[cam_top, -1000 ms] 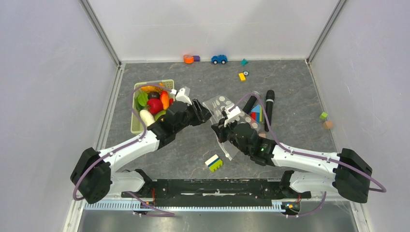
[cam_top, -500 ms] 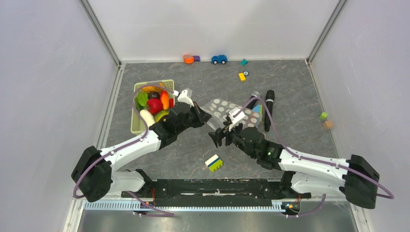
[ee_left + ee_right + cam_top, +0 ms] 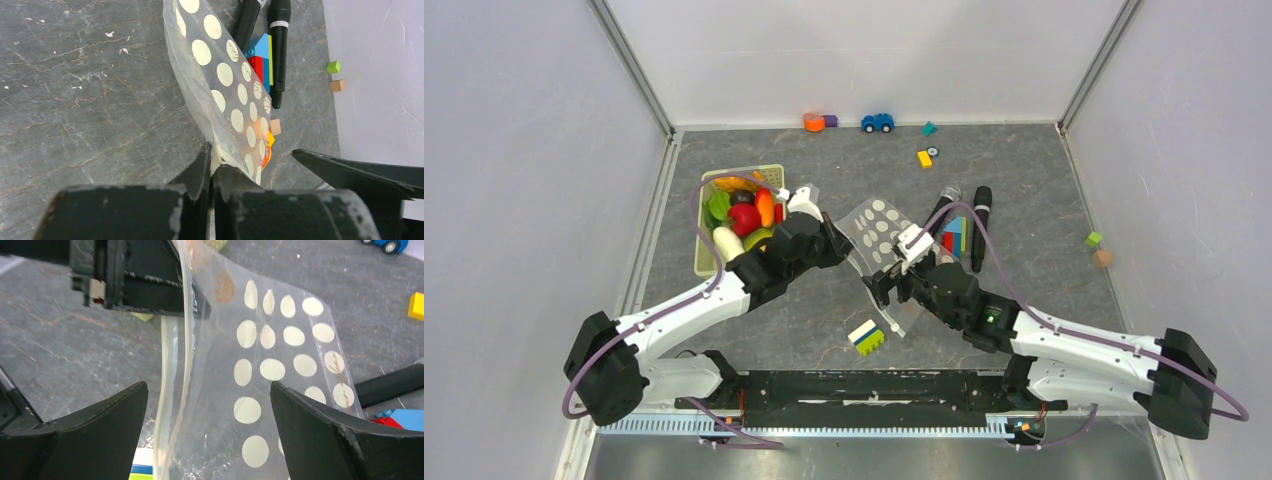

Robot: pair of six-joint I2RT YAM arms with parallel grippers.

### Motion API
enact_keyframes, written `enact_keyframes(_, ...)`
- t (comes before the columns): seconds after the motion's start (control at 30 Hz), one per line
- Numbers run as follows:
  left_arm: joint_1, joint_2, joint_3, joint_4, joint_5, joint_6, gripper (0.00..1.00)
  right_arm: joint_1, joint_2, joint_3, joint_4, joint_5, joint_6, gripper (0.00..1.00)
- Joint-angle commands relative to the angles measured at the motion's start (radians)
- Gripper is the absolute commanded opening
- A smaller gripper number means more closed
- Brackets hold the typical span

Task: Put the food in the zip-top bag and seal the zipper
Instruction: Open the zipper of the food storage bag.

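Observation:
The zip-top bag (image 3: 876,226), clear with pale dots, hangs lifted between my two grippers. My left gripper (image 3: 842,248) is shut on one edge of it; the left wrist view shows the jaws (image 3: 212,162) pinching the plastic (image 3: 220,85). Just in front, my right gripper (image 3: 879,290) stands wide open. The bag (image 3: 280,360) and its whitish zipper (image 3: 182,385) hang between the spread fingers, not gripped. The food (image 3: 744,215), red, orange, green and white pieces, lies in the pale green basket (image 3: 704,262) to the left.
Two black cylinders (image 3: 980,225) and stacked coloured blocks (image 3: 954,238) lie behind the bag. A white, blue and yellow block (image 3: 866,337) sits near the front. A blue toy car (image 3: 877,122), an orange toy (image 3: 814,122) and small blocks (image 3: 924,158) lie along the back.
My right gripper has let go of the bag and opened wide. My left gripper has closed on the bag's edge.

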Motion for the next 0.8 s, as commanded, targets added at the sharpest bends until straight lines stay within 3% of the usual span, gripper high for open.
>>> enact_keyframes(0.0,-0.019,-0.024,0.067,-0.067,-0.073,0.002,0.02,0.005,0.077,0.096,-0.077,-0.001,0.008,0.98)
enact_keyframes(0.23,-0.028,-0.046,0.072,-0.107,-0.098,0.015,0.02,0.005,0.125,0.103,-0.116,0.268,0.053,0.98)
enact_keyframes(0.57,-0.029,-0.061,0.082,-0.136,-0.103,0.012,0.02,0.005,0.144,0.056,-0.099,0.344,0.077,0.97)
enact_keyframes(0.77,-0.029,-0.071,0.095,-0.169,-0.115,0.015,0.02,0.006,0.173,0.073,-0.060,0.378,0.027,0.81)
